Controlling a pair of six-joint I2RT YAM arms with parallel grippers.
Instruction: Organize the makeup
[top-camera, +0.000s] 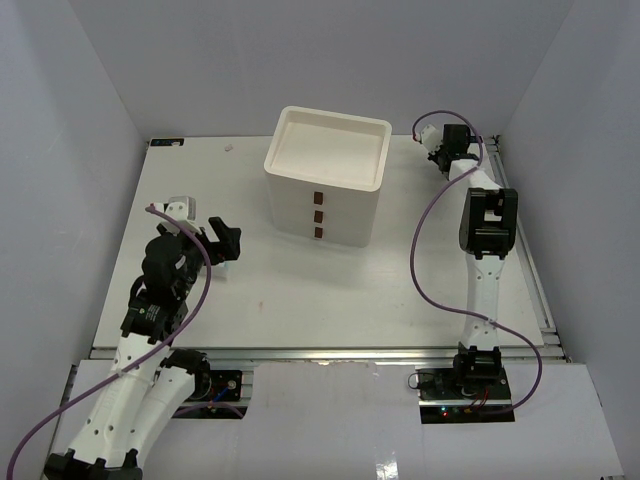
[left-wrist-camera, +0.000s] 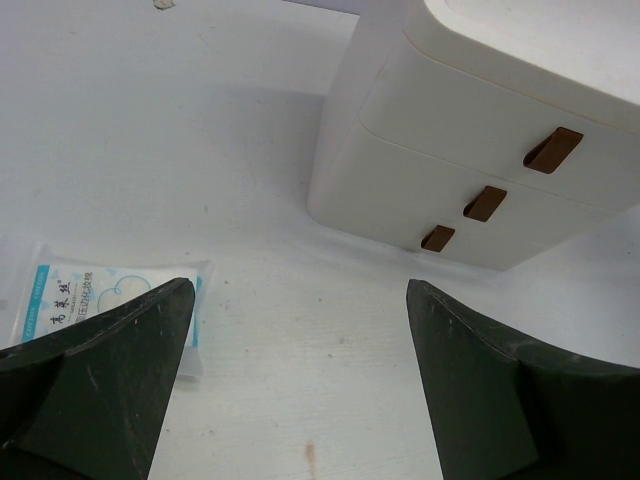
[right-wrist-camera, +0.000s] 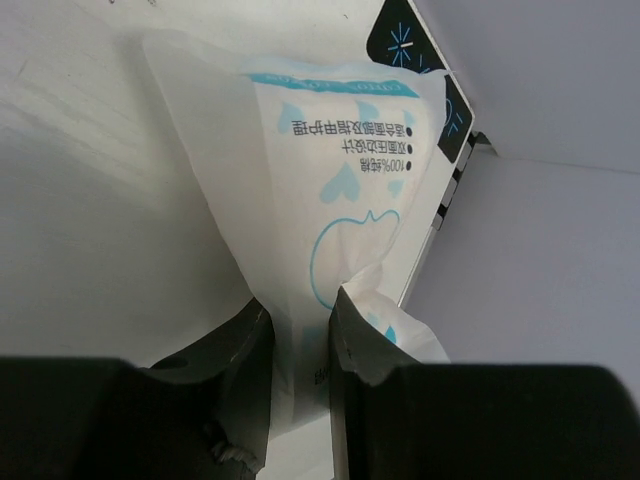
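Observation:
A flat white sachet (right-wrist-camera: 330, 170) with blue print is pinched between the fingers of my right gripper (right-wrist-camera: 300, 330), held up near the table's far right corner. In the top view that gripper (top-camera: 441, 150) is beside the back wall. A second sachet (left-wrist-camera: 105, 300) lies flat on the table, partly hidden by my left gripper's left finger. My left gripper (left-wrist-camera: 300, 380) is open and empty, high over the table left of the drawer box, and also shows in the top view (top-camera: 218, 240). Sponges, tube and bottle are out of view.
The cream three-drawer box (top-camera: 325, 185) stands at the back centre, its drawers shut, brown handles (left-wrist-camera: 485, 203) facing front, its top tray bare. The table's right rail (right-wrist-camera: 440, 190) and side wall are close to my right gripper. A small scrap (top-camera: 228, 148) lies at the back left.

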